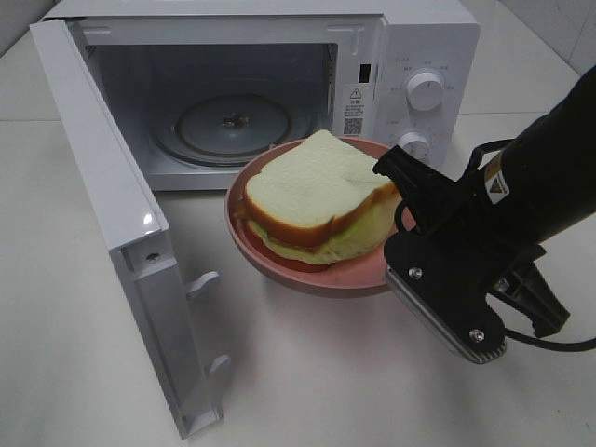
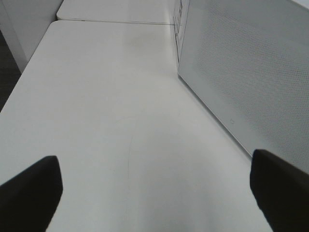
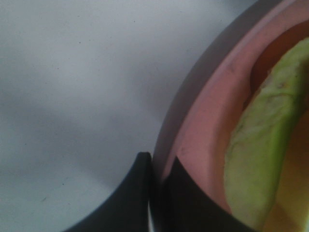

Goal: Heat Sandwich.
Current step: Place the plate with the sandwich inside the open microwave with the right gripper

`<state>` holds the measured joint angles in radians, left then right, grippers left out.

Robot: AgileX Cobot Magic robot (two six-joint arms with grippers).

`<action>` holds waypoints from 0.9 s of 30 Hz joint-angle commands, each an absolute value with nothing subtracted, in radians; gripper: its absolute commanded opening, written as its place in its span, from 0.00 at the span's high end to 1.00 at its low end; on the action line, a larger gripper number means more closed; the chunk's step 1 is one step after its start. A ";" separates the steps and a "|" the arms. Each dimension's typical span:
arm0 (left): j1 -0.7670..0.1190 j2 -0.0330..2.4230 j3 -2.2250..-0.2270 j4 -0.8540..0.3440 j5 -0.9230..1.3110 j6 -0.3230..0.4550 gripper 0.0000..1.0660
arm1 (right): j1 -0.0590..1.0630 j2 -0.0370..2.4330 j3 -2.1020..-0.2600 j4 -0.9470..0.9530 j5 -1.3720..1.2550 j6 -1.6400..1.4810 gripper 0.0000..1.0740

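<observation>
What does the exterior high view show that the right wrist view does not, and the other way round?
Only the exterior high view shows the white microwave with its door swung open, the glass turntable inside, the knobs, and the top bread slice of the sandwich.

Only the right wrist view shows, from close up, how the right gripper pinches the rim of the pink plate between its closed fingers.

Both show the plate, the sandwich, the right gripper and the white table.
</observation>
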<state>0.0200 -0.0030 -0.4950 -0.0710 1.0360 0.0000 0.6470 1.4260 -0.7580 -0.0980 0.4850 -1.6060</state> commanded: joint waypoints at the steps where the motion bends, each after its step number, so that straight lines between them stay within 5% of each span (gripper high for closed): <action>1: 0.022 -0.031 -0.493 -0.071 1.027 0.000 0.03 | 0.641 1.420 -0.758 -0.088 0.448 -1.620 0.98; 27: 0.022 -0.031 -0.493 -0.071 1.027 0.000 0.03 | 0.671 1.630 -0.969 -0.048 0.431 -1.620 1.00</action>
